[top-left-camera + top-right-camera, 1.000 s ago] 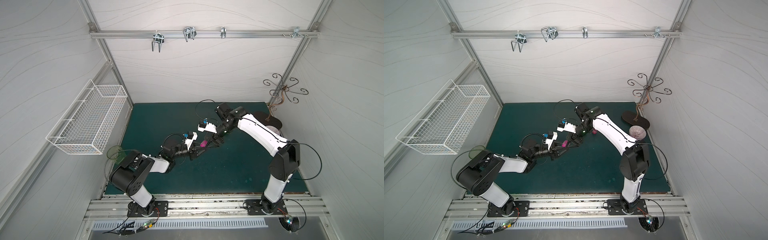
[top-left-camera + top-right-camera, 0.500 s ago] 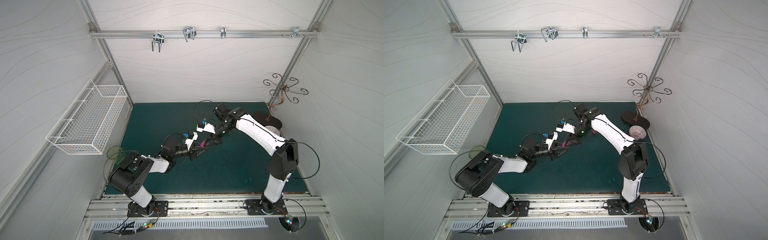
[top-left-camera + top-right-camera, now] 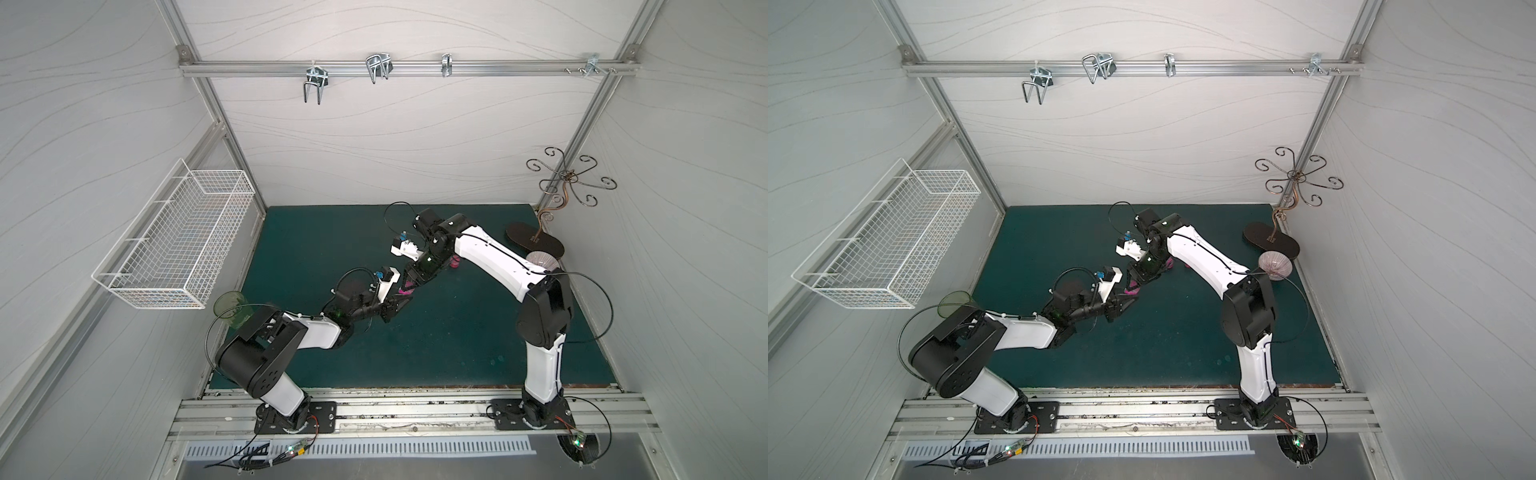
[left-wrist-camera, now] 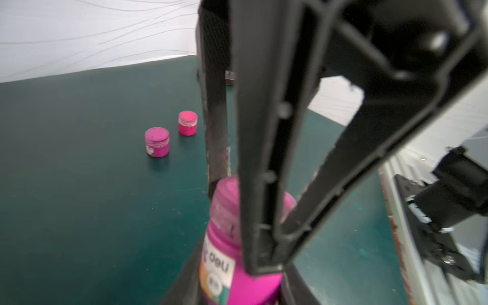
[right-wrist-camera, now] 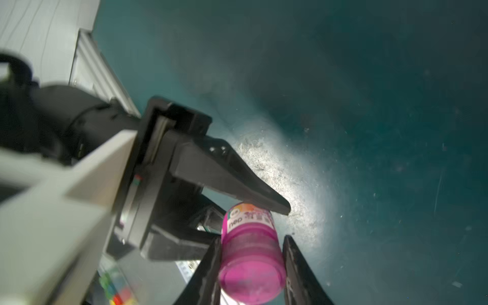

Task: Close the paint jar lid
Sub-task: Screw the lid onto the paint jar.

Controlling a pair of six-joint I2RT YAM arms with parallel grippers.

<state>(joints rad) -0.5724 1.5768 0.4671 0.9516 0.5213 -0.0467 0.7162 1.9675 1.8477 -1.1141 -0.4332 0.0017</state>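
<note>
Covering the floor between the white walls is a green mat (image 3: pixel 457 332). A wire basket (image 3: pixel 178 249) hangs on the wall on the left side, and a rail (image 3: pixel 415 68) with hooks crosses the back wall. The left arm (image 3: pixel 291 336) reaches in low from the front rail. The right arm (image 3: pixel 494 257) arches over from its own base. They meet near the middle of the mat.

A curly metal stand (image 3: pixel 536 243) sits in the far right corner with a bowl (image 3: pixel 540 261) just beside its base. A green cup (image 3: pixel 230 307) stands at the mat's left edge below the basket.

The left gripper (image 3: pixel 400 300) is clamped on the pink jar (image 5: pixel 248 220), with its fingers (image 5: pixel 237 179) pressed to the labelled body. The jar sits between the two grippers at mid-mat in both top views (image 3: pixel 1133 290). Whether its base touches the mat cannot be told.

The right gripper (image 5: pixel 252 243) has come in narrow around the lid (image 5: pixel 250 269), one finger (image 5: pixel 208 264) on each side and both against its wall. The lid sits on the jar's neck. How far it is screwed down cannot be told.

Two pots with pink tops (image 4: pixel 156 142) (image 4: pixel 187 123) stand upright on the mat behind the grippers. They are near each other but not touching, and well apart from the jar.
</note>
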